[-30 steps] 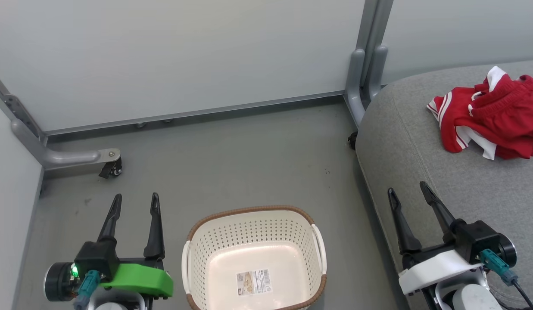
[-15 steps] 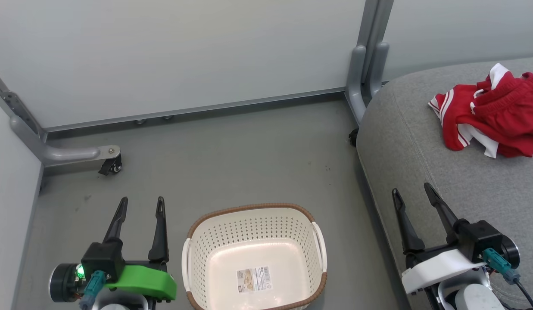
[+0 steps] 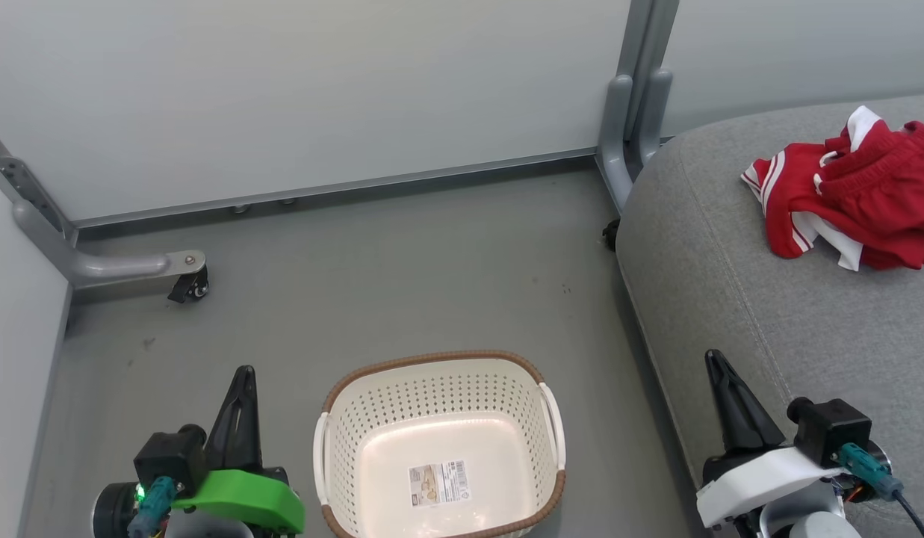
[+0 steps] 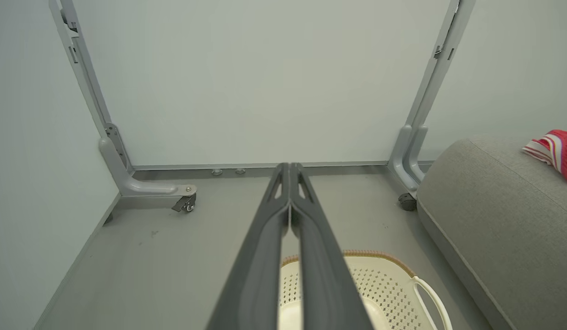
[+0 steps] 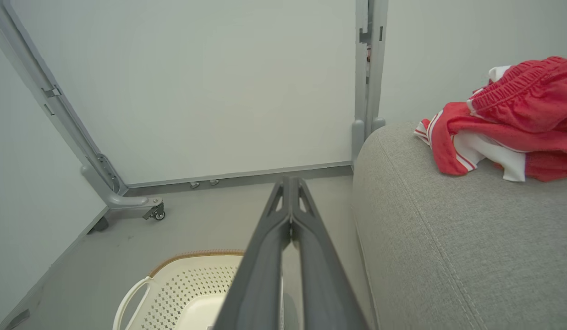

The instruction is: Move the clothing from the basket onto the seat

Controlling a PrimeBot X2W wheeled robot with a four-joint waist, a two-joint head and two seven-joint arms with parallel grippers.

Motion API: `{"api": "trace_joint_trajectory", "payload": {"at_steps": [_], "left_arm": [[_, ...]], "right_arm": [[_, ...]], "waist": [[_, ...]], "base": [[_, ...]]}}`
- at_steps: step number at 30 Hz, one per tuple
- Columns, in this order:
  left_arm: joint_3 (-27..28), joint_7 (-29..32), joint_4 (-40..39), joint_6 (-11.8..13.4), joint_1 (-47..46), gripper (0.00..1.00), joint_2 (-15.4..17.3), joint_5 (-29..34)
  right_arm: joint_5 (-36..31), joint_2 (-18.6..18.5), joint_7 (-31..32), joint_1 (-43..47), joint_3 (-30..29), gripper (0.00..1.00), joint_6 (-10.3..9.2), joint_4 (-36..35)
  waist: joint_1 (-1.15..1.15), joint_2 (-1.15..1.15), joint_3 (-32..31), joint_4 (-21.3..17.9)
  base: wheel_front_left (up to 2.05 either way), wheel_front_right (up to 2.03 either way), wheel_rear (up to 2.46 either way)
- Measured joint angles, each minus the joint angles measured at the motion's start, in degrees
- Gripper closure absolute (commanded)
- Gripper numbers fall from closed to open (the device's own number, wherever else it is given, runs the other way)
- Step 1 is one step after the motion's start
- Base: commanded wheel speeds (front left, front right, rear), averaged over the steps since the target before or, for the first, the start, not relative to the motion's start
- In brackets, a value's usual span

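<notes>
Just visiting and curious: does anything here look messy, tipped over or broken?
Nothing broken or spilled. The red jersey and shorts lie in a crumpled heap on the grey seat rather than folded; the laundry basket stands upright on the floor.

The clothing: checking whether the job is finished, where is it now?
In the head view the clothing lies bunched at the upper right on the seat, apart from the basket on the floor.

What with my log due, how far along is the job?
Done: the clothing lies on the seat, and the basket holds just its label. In hand: nothing; the left pincer and right pincer are shut on nothing. Left: apparently nothing.
</notes>
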Motion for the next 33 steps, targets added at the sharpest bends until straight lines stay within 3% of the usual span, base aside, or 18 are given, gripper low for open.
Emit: {"api": "trace_joint_trajectory", "payload": {"at_steps": [33], "left_arm": [[3.8, 8.0, -0.6, -1.5, -0.5, 1.0, 0.0, -32.8]], "right_arm": [[32.8, -0.4, 7.9, -1.3, -3.0, 1.0, 0.0, 1.2]], "waist": [[0.0, 0.0, -0.2, -1.5]], "base": [[0.0, 0.0, 0.0]]}}
